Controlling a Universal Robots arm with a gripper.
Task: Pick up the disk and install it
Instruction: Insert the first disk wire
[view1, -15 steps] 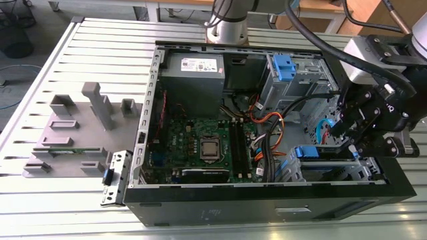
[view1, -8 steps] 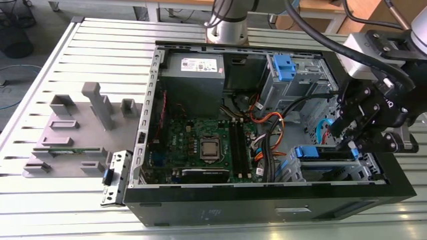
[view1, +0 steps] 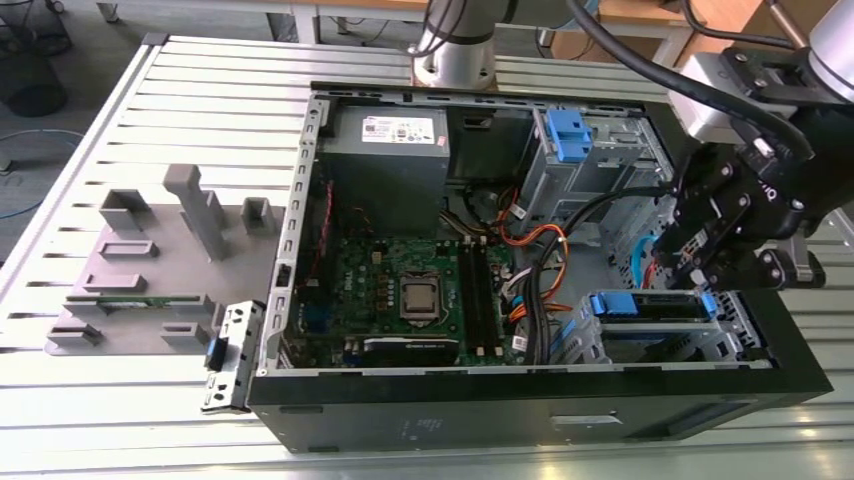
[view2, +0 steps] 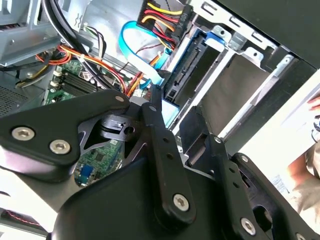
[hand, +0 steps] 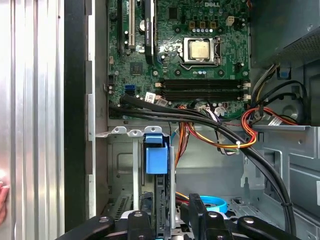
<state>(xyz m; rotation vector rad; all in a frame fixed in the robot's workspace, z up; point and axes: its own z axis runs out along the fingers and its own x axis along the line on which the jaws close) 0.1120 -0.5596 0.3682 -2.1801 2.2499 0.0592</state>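
Hovering over open computer case (view1: 307, 240), gripper (view1: 697, 268) at 3 o'clock edge in exterior view, above drive cage (view1: 741, 325). Disk (view1: 650, 307) seated on edge in that cage, blue rail tab (hand: 156, 155) showing in first wrist view, black edge (view2: 192, 70) beside blue cable (view2: 140, 55) in second wrist view. Fingers (view2: 159, 145) straddling disk; clamped or released, cannot tell. Motherboard (view1: 414, 290) at 9 o'clock of cage.
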